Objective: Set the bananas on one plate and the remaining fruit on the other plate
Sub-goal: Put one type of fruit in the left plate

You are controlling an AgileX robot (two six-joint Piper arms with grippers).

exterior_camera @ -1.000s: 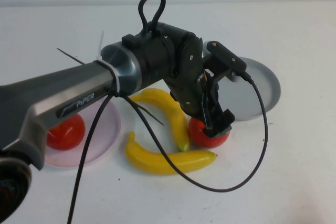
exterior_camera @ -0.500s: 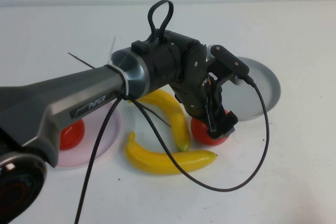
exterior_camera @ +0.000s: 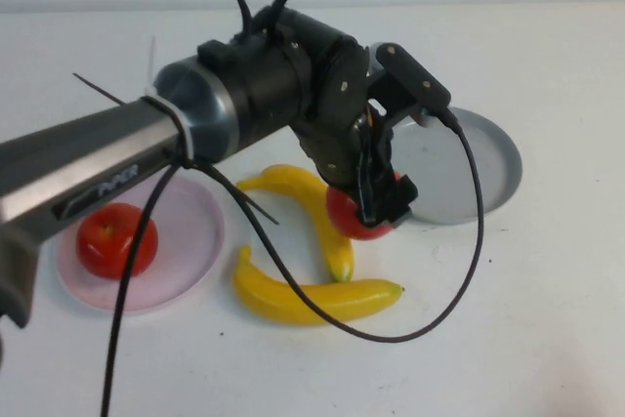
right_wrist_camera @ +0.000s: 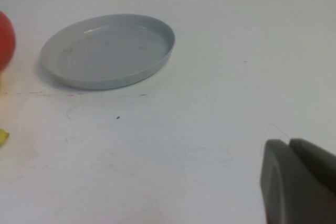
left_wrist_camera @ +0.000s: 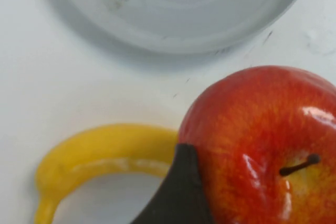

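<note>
My left gripper (exterior_camera: 377, 204) is shut on a red apple (exterior_camera: 350, 219) and holds it above the table, over the end of one banana (exterior_camera: 311, 204), just left of the grey plate (exterior_camera: 471, 171). In the left wrist view the apple (left_wrist_camera: 252, 135) fills the space beside one dark finger (left_wrist_camera: 181, 195). The second banana (exterior_camera: 312, 297) lies nearer the front. The other apple (exterior_camera: 117, 239) sits on the pink plate (exterior_camera: 190, 231). My right gripper (right_wrist_camera: 290, 144) is shut and empty, low over bare table, out of the high view.
The left arm and its black cable (exterior_camera: 469, 271) stretch across the middle of the table. The right wrist view shows the empty grey plate (right_wrist_camera: 107, 51) with the held apple's edge (right_wrist_camera: 4, 40) beside it.
My left gripper has lifted the apple off the table and carried it leftward, from beside the bananas to over the end of one banana. The right arm has not moved.
</note>
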